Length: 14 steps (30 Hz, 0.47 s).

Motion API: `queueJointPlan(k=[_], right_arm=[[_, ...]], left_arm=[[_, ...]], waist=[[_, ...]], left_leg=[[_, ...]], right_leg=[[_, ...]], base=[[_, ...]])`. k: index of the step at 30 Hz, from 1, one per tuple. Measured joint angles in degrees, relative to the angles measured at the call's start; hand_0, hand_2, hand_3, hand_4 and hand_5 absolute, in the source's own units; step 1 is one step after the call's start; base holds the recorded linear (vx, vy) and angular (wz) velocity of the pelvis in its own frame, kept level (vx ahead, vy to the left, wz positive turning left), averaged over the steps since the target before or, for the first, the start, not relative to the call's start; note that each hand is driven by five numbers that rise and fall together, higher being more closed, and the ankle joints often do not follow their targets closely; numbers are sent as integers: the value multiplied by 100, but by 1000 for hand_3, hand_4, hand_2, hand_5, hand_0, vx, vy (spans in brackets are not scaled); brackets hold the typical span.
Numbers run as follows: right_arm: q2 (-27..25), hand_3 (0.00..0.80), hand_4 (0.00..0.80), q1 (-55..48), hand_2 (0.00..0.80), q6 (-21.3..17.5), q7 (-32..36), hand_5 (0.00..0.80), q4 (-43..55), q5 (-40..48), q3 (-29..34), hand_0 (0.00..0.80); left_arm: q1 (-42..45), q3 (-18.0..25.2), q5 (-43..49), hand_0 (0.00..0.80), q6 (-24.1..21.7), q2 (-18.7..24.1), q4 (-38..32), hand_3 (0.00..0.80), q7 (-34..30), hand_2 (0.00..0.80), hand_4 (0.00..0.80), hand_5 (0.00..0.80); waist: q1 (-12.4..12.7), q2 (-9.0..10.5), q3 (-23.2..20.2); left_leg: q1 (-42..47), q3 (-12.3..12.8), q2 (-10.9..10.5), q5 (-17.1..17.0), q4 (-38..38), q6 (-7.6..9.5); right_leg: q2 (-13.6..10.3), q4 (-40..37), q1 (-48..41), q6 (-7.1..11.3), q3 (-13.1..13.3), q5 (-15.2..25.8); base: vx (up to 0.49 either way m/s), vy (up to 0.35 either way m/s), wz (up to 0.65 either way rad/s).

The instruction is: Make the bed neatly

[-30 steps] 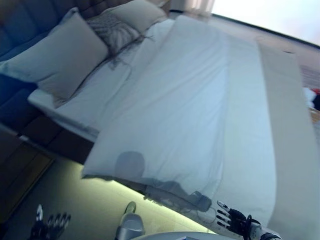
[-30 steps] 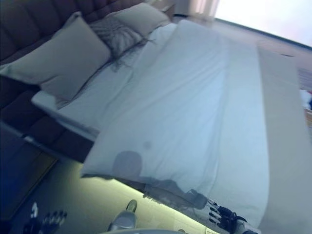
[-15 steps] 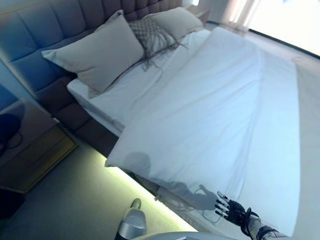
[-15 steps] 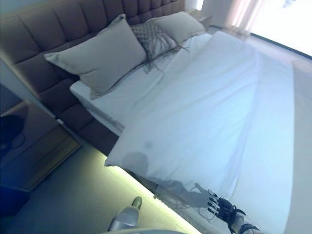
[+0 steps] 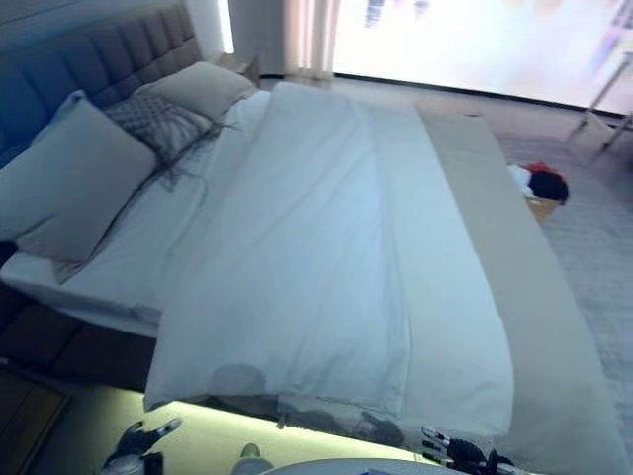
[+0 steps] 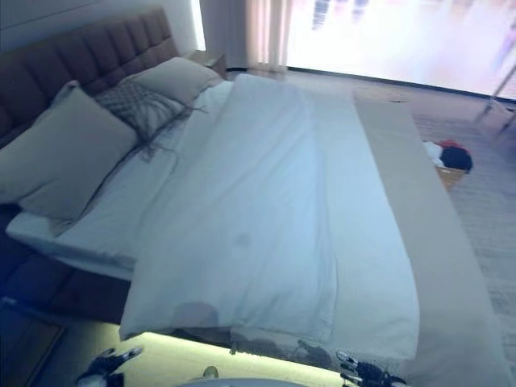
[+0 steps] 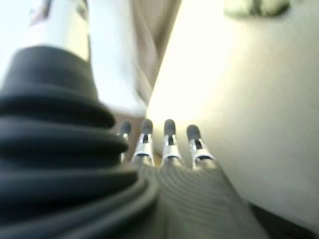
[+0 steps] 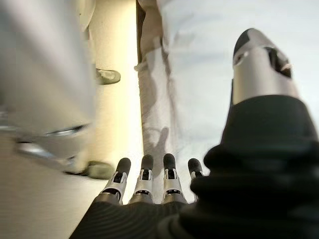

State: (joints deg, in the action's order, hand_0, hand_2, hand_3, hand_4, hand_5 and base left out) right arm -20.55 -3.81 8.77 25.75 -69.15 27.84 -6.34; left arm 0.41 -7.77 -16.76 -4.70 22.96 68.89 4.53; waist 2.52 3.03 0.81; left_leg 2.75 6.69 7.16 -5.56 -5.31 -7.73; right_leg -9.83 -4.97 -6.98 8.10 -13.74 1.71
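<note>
A white duvet lies spread over the bed, its near edge hanging over the bed's side; it also shows in the right wrist view. Two large pillows and a fringed grey cushion lie against the padded headboard. A beige runner lies along the duvet's right side. My left hand is open, low over the floor at the lower left, holding nothing. My right hand is open, low by the duvet's hanging edge, holding nothing.
A wooden nightstand stands at the lower left by the bed. A basket with red and black things sits on the floor to the right of the bed. A bright window and curtain are at the far end.
The whole picture has shifted, so the camera has moved. My left hand shows again at the lower left. My right hand stays open and low by the duvet's edge.
</note>
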Motion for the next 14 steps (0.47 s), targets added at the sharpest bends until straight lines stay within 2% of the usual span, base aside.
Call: queueJointPlan(k=[3, 6, 14], right_arm=[[143, 0, 0, -38, 0, -9, -336, 0, -155, 279, 123, 0], [303, 0, 0, -30, 0, -12, -736, 0, -328, 562, 156, 0], [640, 0, 0, -46, 0, -4, -1141, 0, -542, 542, 106, 0]], left_arm=[[-118, -156, 31, 0, 46, -212, 19, 0, -20, 0, 0, 0], [-134, -512, 204, 0, 59, -364, 131, 0, -110, 0, 0, 0], [-91, -852, 217, 0, 272, -976, 266, 0, -457, 0, 0, 0]], waist=[[-138, -8, -36], [-307, -65, -70], [-333, -241, -207]], left_leg=[[78, 181, 69, 41, -1, -24], [161, 314, 95, 77, 1, -27], [377, 582, 113, 179, 0, -15]], right_leg=[[52, -1, 66, -30, 196, 22], [72, -5, 79, -44, 320, 31], [81, -10, 40, -38, 571, 52]], base=[[34, -37, -34], [50, -28, -22], [79, -16, -17]])
